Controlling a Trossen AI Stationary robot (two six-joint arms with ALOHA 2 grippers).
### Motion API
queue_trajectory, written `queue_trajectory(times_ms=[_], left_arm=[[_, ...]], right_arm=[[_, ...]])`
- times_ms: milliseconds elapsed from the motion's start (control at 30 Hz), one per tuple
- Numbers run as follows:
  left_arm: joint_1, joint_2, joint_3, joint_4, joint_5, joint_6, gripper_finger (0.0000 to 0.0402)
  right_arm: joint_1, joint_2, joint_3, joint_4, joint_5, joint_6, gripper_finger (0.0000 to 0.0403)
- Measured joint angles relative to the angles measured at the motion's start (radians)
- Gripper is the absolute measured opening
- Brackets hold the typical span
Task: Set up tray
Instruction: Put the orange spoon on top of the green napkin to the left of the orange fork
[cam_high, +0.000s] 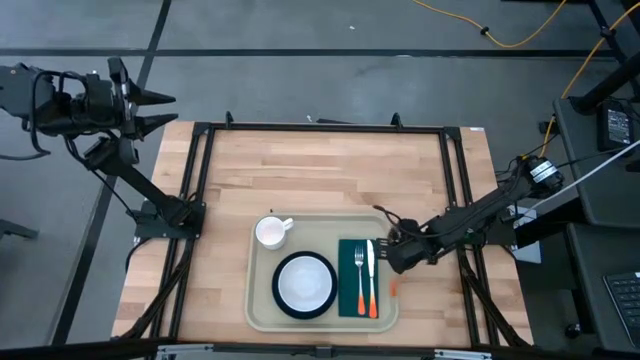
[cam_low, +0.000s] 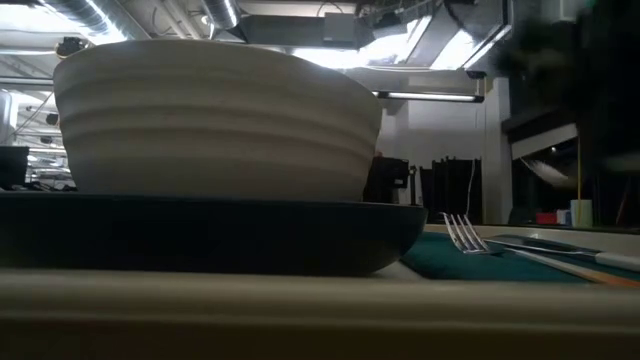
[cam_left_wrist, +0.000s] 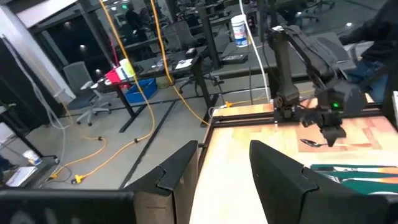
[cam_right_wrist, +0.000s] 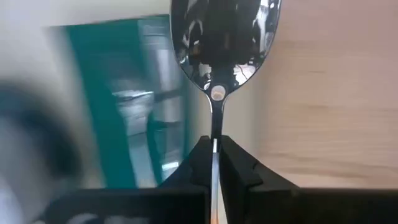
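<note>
The beige tray (cam_high: 262, 310) lies at the table's near middle. On it are a white cup (cam_high: 272, 231), a white bowl (cam_high: 304, 283) on a dark plate (cam_low: 210, 235), and a green napkin (cam_high: 349, 290) bearing a fork (cam_high: 359, 270) and an orange-handled knife (cam_high: 371, 285). My right gripper (cam_high: 392, 236) is over the tray's right rim, shut on a metal spoon (cam_right_wrist: 224, 43). My left gripper (cam_high: 150, 110) is open, raised beyond the table's far left corner. My right gripper pinches the spoon's thin neck (cam_right_wrist: 214, 134), just behind its bowl, between the two fingertips (cam_right_wrist: 239, 163). The spoon lies level across the fingers, bowl (cam_high: 381, 213) sticking out to one side. In the left wrist view the spoon (cam_left_wrist: 311, 143) is lifted clear of the table.
A black frame rail (cam_high: 320, 128) borders the table on its far, left and right sides. Bare wood (cam_high: 320, 180) stretches between the tray and the far rail. Bowl and plate fill most of the low view. Desks, chairs and cables stand in the room beyond.
</note>
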Motion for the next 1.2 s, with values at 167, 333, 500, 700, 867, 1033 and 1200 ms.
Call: queue_trajectory(times_ms=[167, 333, 500, 700, 867, 1033, 1200], left_arm=[[0.000, 0.000, 0.000, 0.000, 0.035, 0.008, 0.0141], [0.000, 0.000, 0.000, 0.000, 0.049, 0.021, 0.0141], [0.000, 0.000, 0.000, 0.000, 0.049, 0.022, 0.0141], [0.000, 0.000, 0.000, 0.000, 0.049, 0.030, 0.0141], [0.000, 0.000, 0.000, 0.000, 0.054, 0.030, 0.0141], [0.000, 0.000, 0.000, 0.000, 0.078, 0.025, 0.0141], [0.000, 0.000, 0.000, 0.000, 0.082, 0.021, 0.0141]], right_arm=[[0.000, 0.030, 0.141, -0.006, 0.149, -0.052, 0.0014], [-0.007, 0.145, 0.265, -0.005, 0.159, -0.081, 0.0014], [-0.019, 0.305, 0.407, -0.002, 0.126, -0.131, 0.0014], [-0.051, 0.484, 0.543, -0.001, 0.060, -0.205, 0.0014], [-0.076, 0.568, 0.576, -0.003, 0.008, -0.241, 0.0014], [-0.095, 0.587, 0.576, -0.004, 0.006, -0.262, 0.0014], [-0.109, 0.587, 0.577, -0.018, -0.014, -0.286, 0.0014]])
